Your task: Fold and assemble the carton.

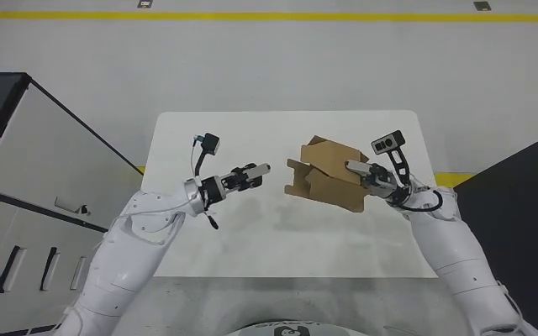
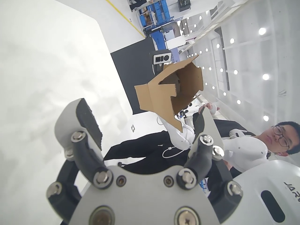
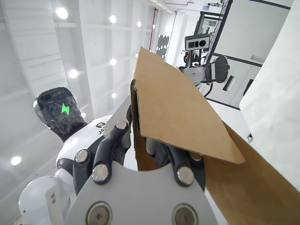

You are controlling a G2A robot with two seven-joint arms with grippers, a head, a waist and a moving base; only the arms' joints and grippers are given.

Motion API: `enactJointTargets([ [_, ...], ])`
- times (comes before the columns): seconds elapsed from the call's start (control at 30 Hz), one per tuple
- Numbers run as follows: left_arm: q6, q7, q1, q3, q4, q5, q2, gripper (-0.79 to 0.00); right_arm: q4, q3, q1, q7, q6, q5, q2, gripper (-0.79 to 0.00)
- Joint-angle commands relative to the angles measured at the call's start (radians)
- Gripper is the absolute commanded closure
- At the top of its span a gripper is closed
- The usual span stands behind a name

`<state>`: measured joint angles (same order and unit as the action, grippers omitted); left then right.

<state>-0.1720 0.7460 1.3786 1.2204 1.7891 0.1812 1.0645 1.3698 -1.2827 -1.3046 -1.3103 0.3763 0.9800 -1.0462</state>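
Holding the carton (image 1: 332, 172) by one wall only. The right hand (image 1: 355, 168) is clamped on a cardboard edge at the box's right end. The box looks lifted off the counter (image 1: 252, 244), over its right half. The left hand (image 1: 261, 170) is empty with jaws wide, aimed at the open end. It is near the box but not touching.

Risks as I see them:
- The single-edge pinch gives no torque resistance. Any push from the left hand could pivot the carton in the grip or pull it out.
- Nothing backs the box underneath, so pressing a flap may shove the whole thing sideways instead of folding it.
- The notched flap (image 2: 161, 106) sticks out toward the left hand. A wide-open pad could snag it and bend it the wrong way or tear at the notch.
- The body is only partly squared. Side load may collapse it back toward flat.
- Clamp force on the corrugated edge could crease that wall.

I would set the box on the counter or brace it before folding, and narrow the left jaws on approach.
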Motion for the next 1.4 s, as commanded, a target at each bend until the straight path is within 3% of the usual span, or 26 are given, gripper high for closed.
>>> enactJointTargets([
  [0.0,0.022,0.005,-0.003,-0.004,0.004,-0.010,0.000,-0.785,-0.005,-0.002,0.001,0.003,0.010,-0.017,-0.001,0.000],
  [0.27,0.083,0.045,-0.017,-0.018,0.035,-0.084,-0.004,-0.767,-0.012,-0.003,0.001,0.015,0.053,-0.079,-0.005,0.000],
  [0.37,0.093,0.057,-0.015,-0.021,0.043,-0.097,-0.006,-0.628,-0.009,-0.002,-0.003,0.032,0.067,-0.090,-0.007,0.000],
  [0.4,0.096,0.065,-0.015,-0.023,0.047,-0.106,-0.007,-0.563,-0.008,-0.001,-0.004,0.037,0.072,-0.097,-0.008,0.000],
  [0.43,0.097,0.069,-0.014,-0.024,0.050,-0.111,-0.007,-0.443,-0.008,-0.002,-0.005,0.045,0.078,-0.103,-0.009,0.000],
  [0.5,0.102,0.080,-0.014,-0.027,0.054,-0.117,-0.008,-0.329,-0.004,-0.001,-0.008,0.055,0.084,-0.111,-0.010,0.000],
  [0.8,0.105,0.093,-0.020,-0.052,0.046,-0.125,-0.007,-0.145,0.008,-0.002,-0.014,0.064,0.093,-0.135,-0.014,0.000],
  [0.93,0.105,0.080,-0.024,-0.055,0.041,-0.121,-0.006,0.000,0.013,0.000,-0.018,0.045,0.084,-0.127,-0.015,0.000],
  [1.37,0.073,0.033,-0.031,-0.052,0.028,-0.096,-0.002,0.000,-0.009,-0.006,-0.024,-0.052,0.003,-0.084,-0.015,0.000],
])
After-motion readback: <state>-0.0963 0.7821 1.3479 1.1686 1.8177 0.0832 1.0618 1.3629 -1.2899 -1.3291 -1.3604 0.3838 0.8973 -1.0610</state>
